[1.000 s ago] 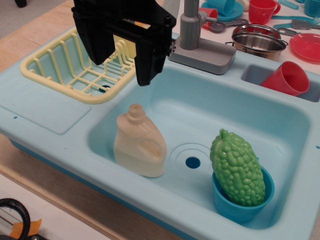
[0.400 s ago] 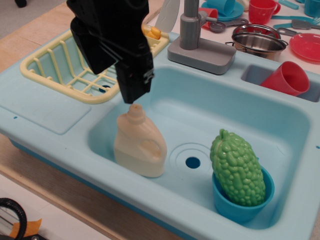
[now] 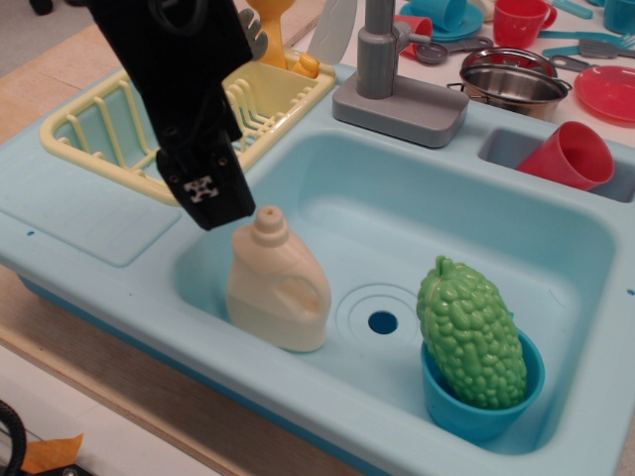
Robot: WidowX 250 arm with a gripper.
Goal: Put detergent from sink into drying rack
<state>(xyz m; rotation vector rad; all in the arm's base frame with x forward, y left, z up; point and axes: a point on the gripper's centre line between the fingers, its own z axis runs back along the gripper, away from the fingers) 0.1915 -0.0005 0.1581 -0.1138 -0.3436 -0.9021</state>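
Observation:
The cream detergent jug (image 3: 276,288) stands upright at the left end of the light-blue sink (image 3: 417,213), cap up and handle facing right. My black gripper (image 3: 210,203) hangs over the sink's left rim, just left of the cap and slightly above it, not touching it. It is seen side-on, with one finger covering the other, and it holds nothing. The pale yellow drying rack (image 3: 99,129) sits at the back left, partly hidden behind my arm.
A bumpy green gourd (image 3: 471,332) stands in a small blue cup (image 3: 476,412) at the sink's right end. The drain hole (image 3: 382,322) is between them. A grey faucet (image 3: 382,69) stands behind the sink. A red cup (image 3: 571,157), a steel pot (image 3: 514,84) and toy dishes lie at the back right.
My gripper has moved left and down, from over the sink's back left corner to beside the detergent's cap, and has turned side-on. The detergent has not moved.

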